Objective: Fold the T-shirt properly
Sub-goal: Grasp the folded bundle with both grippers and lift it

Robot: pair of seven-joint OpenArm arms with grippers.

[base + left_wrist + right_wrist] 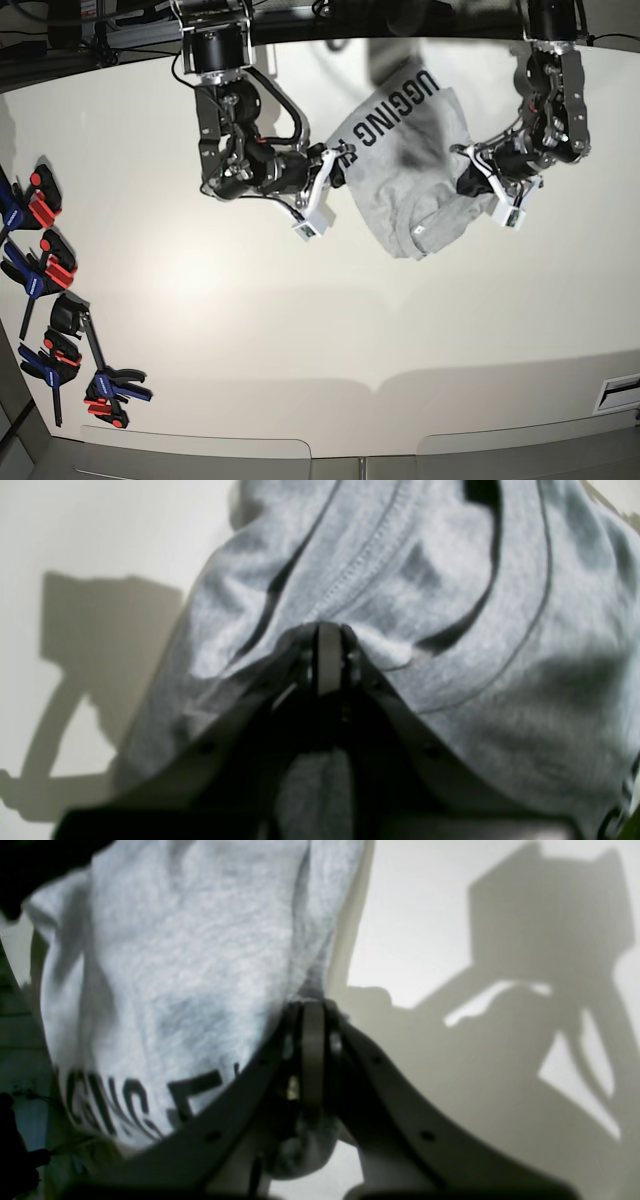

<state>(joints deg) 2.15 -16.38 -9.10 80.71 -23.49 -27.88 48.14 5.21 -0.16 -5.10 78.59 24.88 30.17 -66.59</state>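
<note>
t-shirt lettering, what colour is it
Black block letters on the light grey T-shirt, clearest in the base view.

T-shirt (405, 170) held off table (300, 330) between both arms; clamps (55, 320) at side.

One T-shirt (405, 160), two arms, about four clamps (45, 270).

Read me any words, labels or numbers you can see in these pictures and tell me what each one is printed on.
"UGGING": black block letters on the grey T-shirt, base view; the word is cut off at a fold.
Black letters on the T-shirt in the right wrist view: partly hidden and blurred, unreadable.
Small tag near the shirt's lower edge: too small to read.
</note>
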